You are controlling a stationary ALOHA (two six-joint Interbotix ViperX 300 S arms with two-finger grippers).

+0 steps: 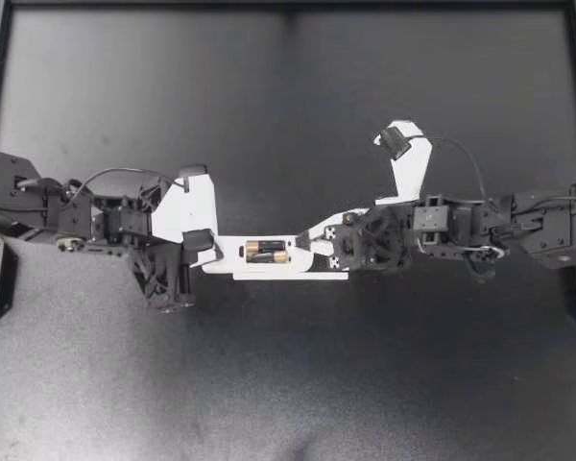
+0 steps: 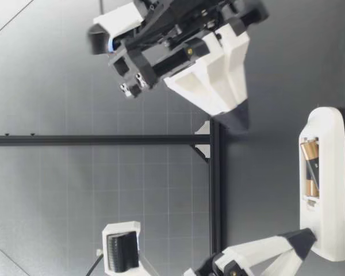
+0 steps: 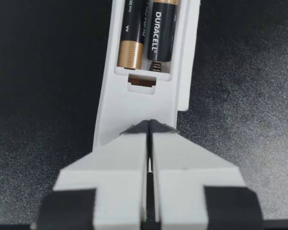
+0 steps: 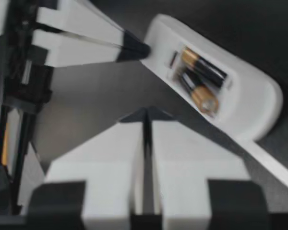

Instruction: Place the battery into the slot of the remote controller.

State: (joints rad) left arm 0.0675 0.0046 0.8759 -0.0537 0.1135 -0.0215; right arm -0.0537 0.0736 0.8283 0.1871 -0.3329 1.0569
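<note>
at table centre my left gripper [image 1: 202, 245], fingers closed and empty, rests on the remote [image 1: 228, 257]; right gripper [image 1: 302, 240], closed and empty, i'd press the battery [image 1: 266, 252] flat

Soft, even light from overhead in the top view, and the matte black table [image 1: 288, 96] soaks it up, greyer and grainier on the near side. The white plastic remote controller [image 1: 312, 267] burns almost featureless. Left wrist view is crisp: the two black-and-gold batteries [image 3: 161, 28] gleam, with the table grain clear on one side and falling to black on the other. Right wrist view is smeared and soft throughout. Low view is clean and evenly lit.
</note>
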